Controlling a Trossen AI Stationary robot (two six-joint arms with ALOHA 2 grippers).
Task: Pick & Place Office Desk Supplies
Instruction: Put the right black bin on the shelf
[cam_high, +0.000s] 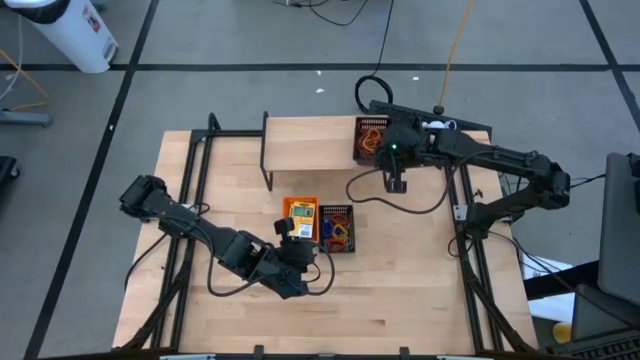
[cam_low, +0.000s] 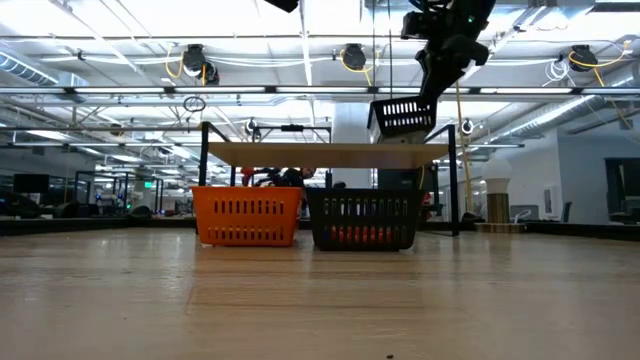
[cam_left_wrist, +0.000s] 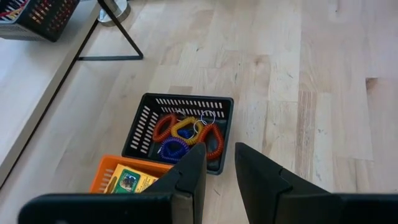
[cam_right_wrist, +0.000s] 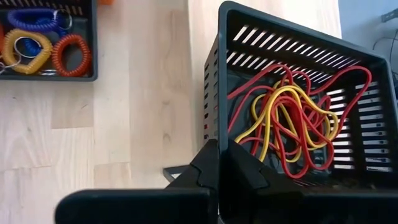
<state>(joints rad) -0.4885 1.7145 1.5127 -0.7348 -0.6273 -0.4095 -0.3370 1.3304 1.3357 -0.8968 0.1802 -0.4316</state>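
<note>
The right gripper (cam_right_wrist: 219, 163) had its fingers pinched fully together on the near wall of a black mesh tray (cam_right_wrist: 348, 81), which hung tilted off the fingertips, clear above the wooden shelf riser (cam_high: 310, 143). Past the fingers, inside that tray, lay a loose tangle of red and yellow rubber bands (cam_right_wrist: 292, 118). The tray looked like thin, light plastic — stiff enough to be carried by one wall, but free to swing from so narrow a pinch. The bands were soft and springy and would probably slide toward the low end if the tray tipped further, so a level, slow carry seemed wise. A hold at the middle of the rim seemed sounder than one near a corner, as here.

The left gripper (cam_left_wrist: 217, 163) hovered with its fingers a narrow gap apart and nothing between them. Just ahead of its fingertips sat a second black mesh tray (cam_left_wrist: 144, 122) on the table, filled with coiled loops (cam_left_wrist: 186, 134) in orange, yellow and blue. Touching that tray's side stood the orange tray (cam_left_wrist: 101, 175), with a yellow-and-green crayon box (cam_left_wrist: 132, 182) lying flat inside. That box looked light, rigid cardboard — best taken across its narrow edges, though the tray walls left little room for fingers.
</note>
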